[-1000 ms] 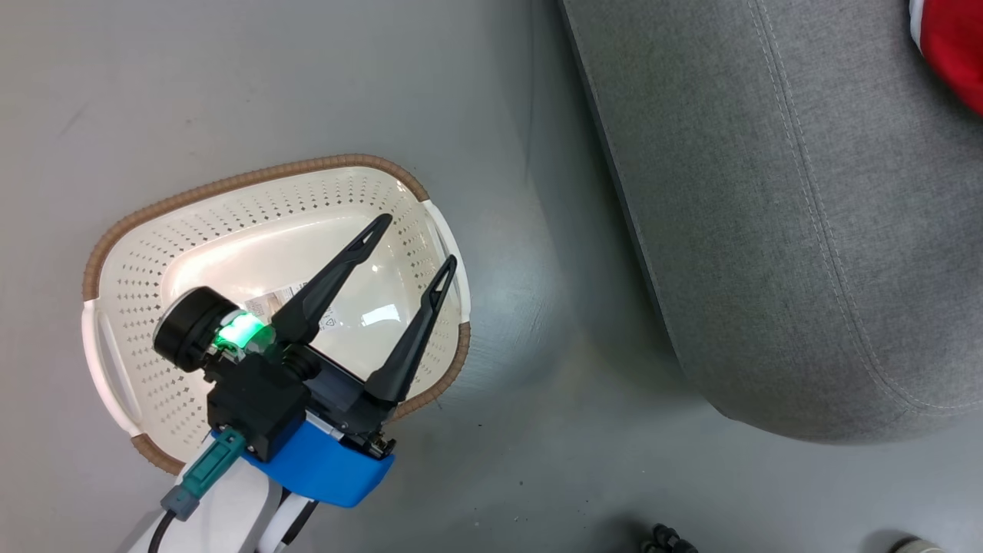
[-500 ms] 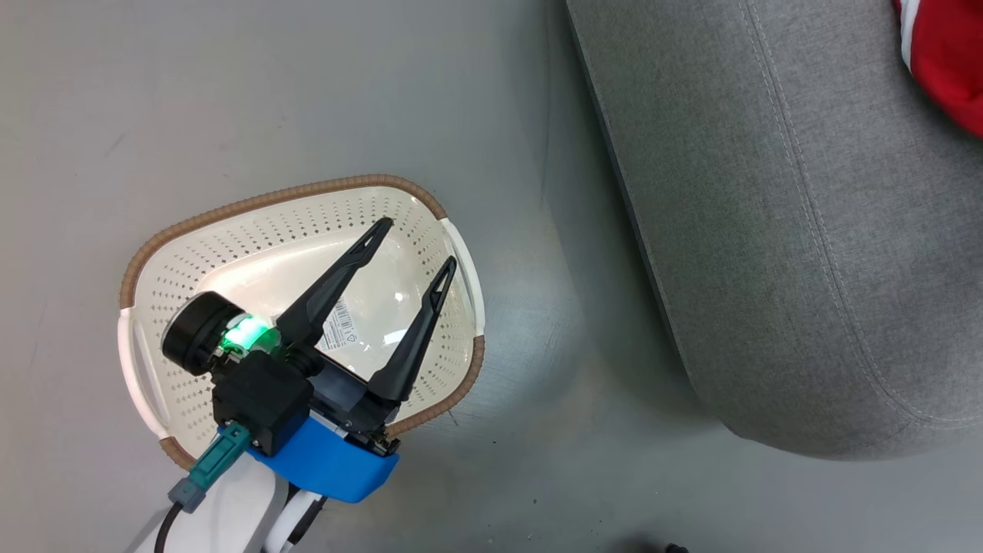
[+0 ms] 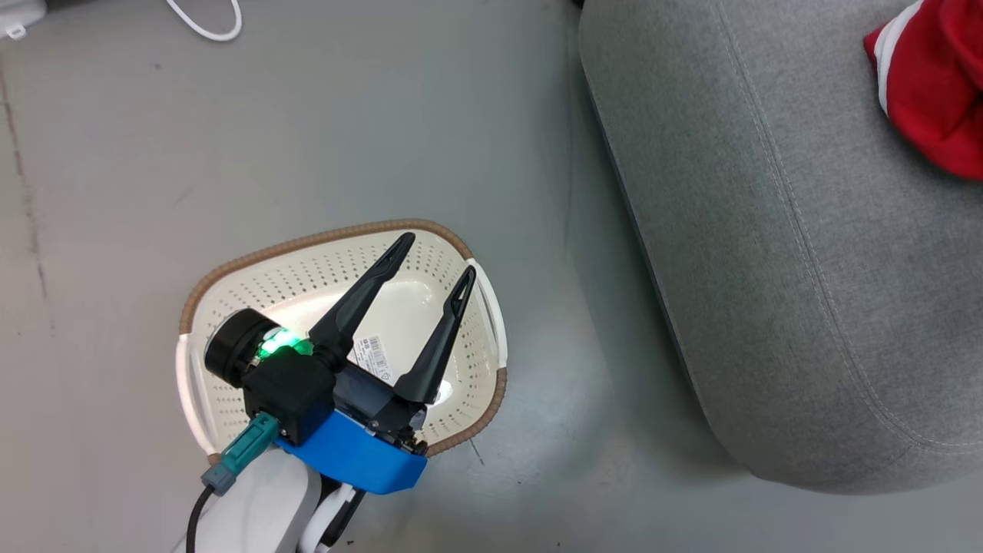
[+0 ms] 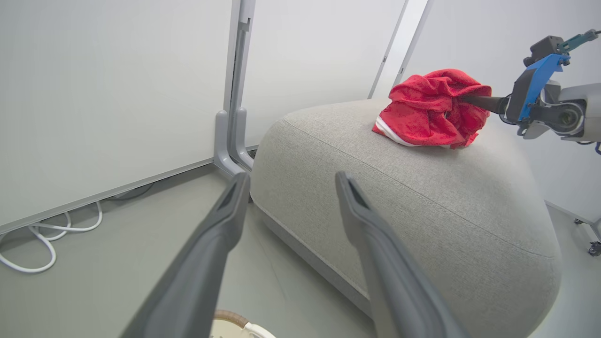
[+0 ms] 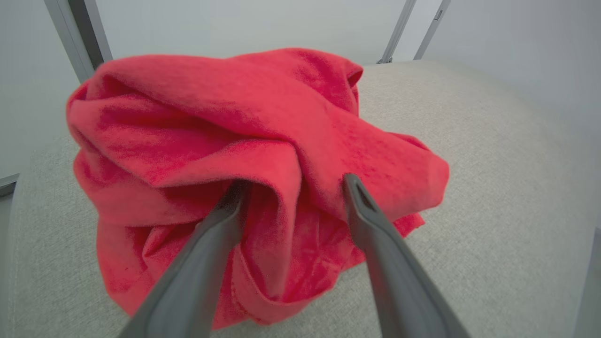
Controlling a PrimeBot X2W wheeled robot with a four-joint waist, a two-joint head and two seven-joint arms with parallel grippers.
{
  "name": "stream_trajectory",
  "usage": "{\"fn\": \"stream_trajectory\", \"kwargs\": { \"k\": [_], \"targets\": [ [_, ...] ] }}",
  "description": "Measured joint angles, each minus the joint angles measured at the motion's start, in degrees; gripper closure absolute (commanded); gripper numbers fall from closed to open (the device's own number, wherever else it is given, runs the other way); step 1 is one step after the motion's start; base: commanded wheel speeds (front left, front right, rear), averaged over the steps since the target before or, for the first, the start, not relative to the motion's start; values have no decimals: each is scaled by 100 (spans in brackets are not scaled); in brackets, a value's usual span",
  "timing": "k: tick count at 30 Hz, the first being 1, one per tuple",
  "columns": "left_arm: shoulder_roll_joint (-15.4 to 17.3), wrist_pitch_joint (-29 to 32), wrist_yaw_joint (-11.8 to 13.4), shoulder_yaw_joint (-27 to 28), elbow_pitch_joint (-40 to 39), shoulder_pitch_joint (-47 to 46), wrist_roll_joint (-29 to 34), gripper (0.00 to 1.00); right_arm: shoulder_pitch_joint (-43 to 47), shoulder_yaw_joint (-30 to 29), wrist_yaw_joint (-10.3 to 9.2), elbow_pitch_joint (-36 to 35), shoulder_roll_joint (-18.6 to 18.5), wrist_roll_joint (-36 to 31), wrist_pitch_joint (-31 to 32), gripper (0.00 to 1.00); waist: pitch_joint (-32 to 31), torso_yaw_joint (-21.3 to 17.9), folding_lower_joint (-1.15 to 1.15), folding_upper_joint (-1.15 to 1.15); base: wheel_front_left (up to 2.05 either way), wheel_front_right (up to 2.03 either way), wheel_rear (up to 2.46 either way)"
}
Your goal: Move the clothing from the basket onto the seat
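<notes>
The cream basket [image 3: 307, 240] stands on the grey floor, left of the seat [image 3: 768, 230], and its bare base shows a barcode label. My left gripper [image 3: 438, 255] hovers over the basket, open and holding nothing. A bunched red clothing item [image 3: 929, 84] with white trim lies on top of the seat. In the right wrist view my right gripper [image 5: 296, 183] is open, its fingers spread and poking into the folds of the clothing [image 5: 235, 131]. The left wrist view shows my left gripper [image 4: 292, 177] open, facing the seat [image 4: 422, 211] and the clothing [image 4: 429, 108].
A white cable [image 3: 203, 23] loops on the floor by the wall, which the left wrist view shows as pale panels with a grey post [image 4: 232, 117]. A small caster [image 4: 594, 246] sits on the floor beyond the seat.
The head camera has shifted, so the basket sits lower and further right in the picture and more of the red clothing shows. My left gripper stays open over the basket.
</notes>
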Motion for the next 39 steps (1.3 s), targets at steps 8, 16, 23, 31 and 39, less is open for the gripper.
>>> {"fn": "stream_trajectory", "kwargs": {
  "k": [8, 16, 23, 31, 39],
  "targets": [
    [-441, -5, -84, 296, 233, 408, -68, 0, 893, 113, 0, -433, -20, -14, -91, 0, -710, 298, -1, 0, 0, 0, 0],
    [-793, -7, -100, 643, 480, 887, -92, 0, 1945, 227, 0, -1578, 610, -121, -42, 0, -1478, 642, -2, 0, 0, 0, 0],
    [-961, -7, -121, 987, 647, 1312, -97, 0, 2925, 632, 0, -2949, 1282, -181, 420, 0, -2089, 900, -2, 0, 0, 0, 0],
    [-1113, -8, -121, 1537, 865, 1629, -100, 0, 4060, 1089, 0, -4475, 1778, -66, 829, 0, -2492, 1325, -2, 0, 0, 0, 0],
    [-1196, -12, -122, 2183, 1085, 1895, 57, 0, 4898, 1446, 0, -5334, 2074, -7, 1022, 0, -2746, 1658, -1, 0, 0, 0, 0]
  ]
}}
